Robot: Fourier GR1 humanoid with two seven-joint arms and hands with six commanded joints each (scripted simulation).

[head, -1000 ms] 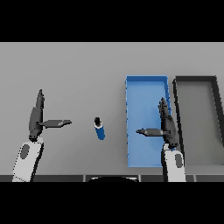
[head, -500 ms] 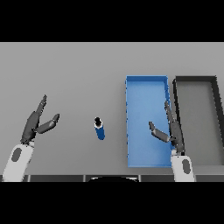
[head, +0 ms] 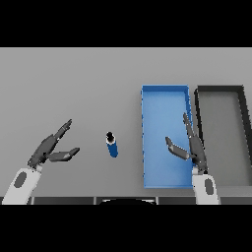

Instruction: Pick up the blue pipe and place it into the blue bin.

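Both hands had drifted lower since earlier, blue pipe (head: 112, 144) unmoved on grey table (head: 74, 83), left of blue bin (head: 165, 89), left hand (head: 50, 148) spread, right hand (head: 189, 146) spread over bin's right edge, dark bin (head: 220, 89) beyond.

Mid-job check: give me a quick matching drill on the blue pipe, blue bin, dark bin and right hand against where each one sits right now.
Things:
1. blue pipe
2. blue bin
3. dark bin
4. right hand

Places:
A. far right of the table
B. over the blue bin, fingers straight
C. on the bare table between the two hands
D. just left of the dark bin

Pairs: 1-C, 2-D, 3-A, 4-B
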